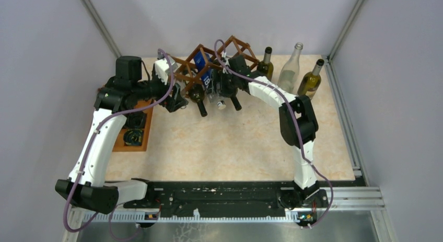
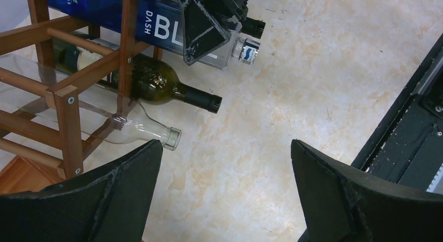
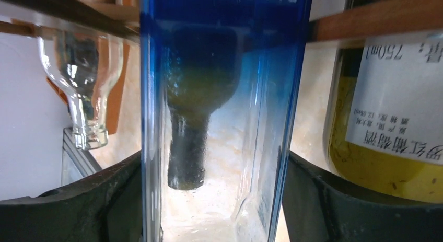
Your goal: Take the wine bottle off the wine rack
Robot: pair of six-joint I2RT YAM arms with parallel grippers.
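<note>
Both arms reach forward and inward. The left gripper point(image 2: 225, 158) gapes wide, gripping nothing. The right gripper point(image 3: 214, 195) is closing its fingers around the blue bottle point(image 3: 219, 54).

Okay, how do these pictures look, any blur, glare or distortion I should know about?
Top external view: evenly lit and sharp, only soft shadows. Left wrist view: the wine rack and clear bottle are crisp, with glints on the glass; the left claw's fingers are dark and soft. Right wrist view: the blue bottle fills the frame, blurred, warping whatever lies behind it.
</note>
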